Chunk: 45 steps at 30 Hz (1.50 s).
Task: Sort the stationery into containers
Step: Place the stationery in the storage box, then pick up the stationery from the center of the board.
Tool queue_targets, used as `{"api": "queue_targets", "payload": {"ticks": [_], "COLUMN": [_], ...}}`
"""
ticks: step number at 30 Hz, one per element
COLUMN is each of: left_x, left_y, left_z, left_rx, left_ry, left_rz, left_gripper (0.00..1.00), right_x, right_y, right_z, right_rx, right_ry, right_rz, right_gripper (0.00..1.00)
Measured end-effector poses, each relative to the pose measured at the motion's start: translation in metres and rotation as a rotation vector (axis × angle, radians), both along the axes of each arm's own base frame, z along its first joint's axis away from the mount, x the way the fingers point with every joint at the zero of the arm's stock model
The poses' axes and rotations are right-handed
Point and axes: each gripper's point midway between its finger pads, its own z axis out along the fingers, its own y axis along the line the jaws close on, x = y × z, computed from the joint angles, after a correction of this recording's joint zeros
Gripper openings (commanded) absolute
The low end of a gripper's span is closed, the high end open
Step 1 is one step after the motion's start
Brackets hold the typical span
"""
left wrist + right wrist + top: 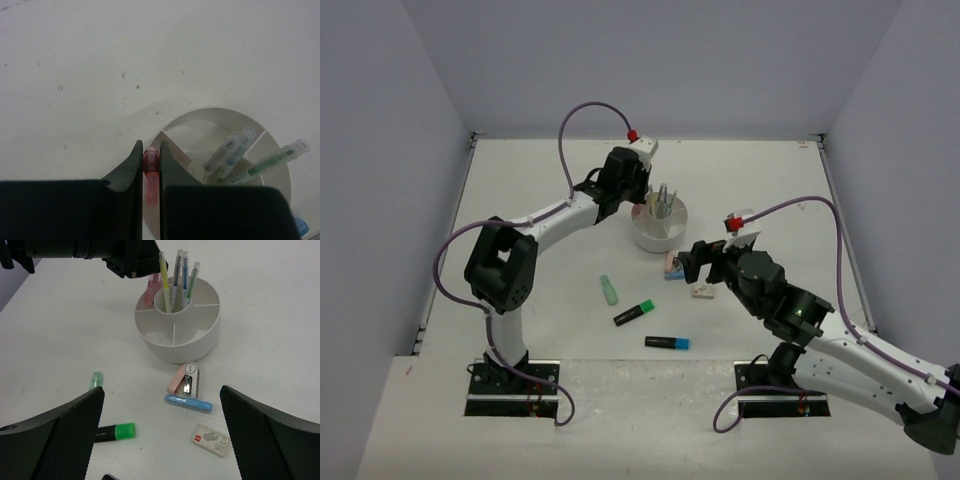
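On the tabletop (520,200), your organiser (180,347) sits toward the back and is only partly filled. Your left pincer (151,150) is pressed together on a pink marker (151,185), holding it upright at the organiser's far-left rim. Whether its tip is inside a wedge I cannot tell, but that one looks nearly placed. Your right pincer (162,389) hangs spread wide and empty above the loose things in front of the organiser. Not yet sorted are a green highlighter (634,313), a blue highlighter (667,343), a mint marker (608,289) and a blue marker (188,403). Four pens (179,275) already stand in the central cup. A small pink item (185,380) beside the blue marker and an eraser (211,440) come last.
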Motion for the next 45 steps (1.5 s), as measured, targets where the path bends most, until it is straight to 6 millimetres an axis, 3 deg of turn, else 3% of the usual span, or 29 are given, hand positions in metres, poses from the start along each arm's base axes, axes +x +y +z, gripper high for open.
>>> {"api": "queue_targets", "payload": {"ticks": [3, 5, 9, 16, 19, 22, 25, 28, 33, 38, 42, 45], "left_x": [-0.005, -0.009, -0.013, -0.015, -0.019, -0.024, -0.041, -0.068, -0.121, -0.159, -0.182, -0.194], "left_y": [0.002, 0.003, 0.003, 0.003, 0.008, 0.025, 0.054, 0.089, 0.142, 0.177, 0.195, 0.205], "left_z": [-0.008, -0.010, -0.010, -0.006, 0.000, 0.024, 0.066, 0.111, 0.151, 0.151, 0.141, 0.136], "left_rx": [0.021, 0.028, 0.029, 0.019, 0.014, -0.007, -0.054, -0.158, -0.287, -0.297, -0.258, -0.233], "left_ry": [0.038, 0.059, 0.085, 0.105, 0.115, 0.094, 0.040, -0.043, -0.125, -0.135, -0.114, -0.103], "left_rz": [-0.005, -0.011, -0.016, -0.001, 0.023, 0.123, 0.239, 0.372, 0.508, 0.565, 0.580, 0.588], "left_gripper": [0.04, 0.23, 0.49, 0.70, 0.84, 0.97, 1.00, 1.00, 1.00, 1.00, 1.00, 1.00], "right_x": [0.000, 0.001, 0.003, 0.004, 0.004, 0.003, 0.004, 0.005, 0.007, 0.005, -0.003, -0.009], "right_y": [0.001, 0.002, 0.004, 0.010, 0.014, 0.025, 0.045, 0.069, 0.126, 0.181, 0.199, 0.201], "right_z": [0.003, 0.003, -0.003, -0.012, -0.016, -0.024, -0.033, -0.056, -0.109, -0.153, -0.180, -0.196], "right_rx": [0.005, 0.003, -0.015, -0.040, -0.048, -0.061, -0.073, -0.094, -0.210, -0.316, -0.405, -0.452], "right_ry": [-0.003, -0.001, 0.014, 0.043, 0.059, 0.094, 0.150, 0.253, 0.447, 0.563, 0.625, 0.658], "right_rz": [0.006, 0.005, 0.007, 0.025, 0.042, 0.085, 0.140, 0.168, 0.199, 0.242, 0.250, 0.251], "right_gripper": [0.99, 0.99, 0.99, 0.99, 0.99, 0.99, 0.99, 0.99, 0.91, 0.76, 0.64, 0.55]}}
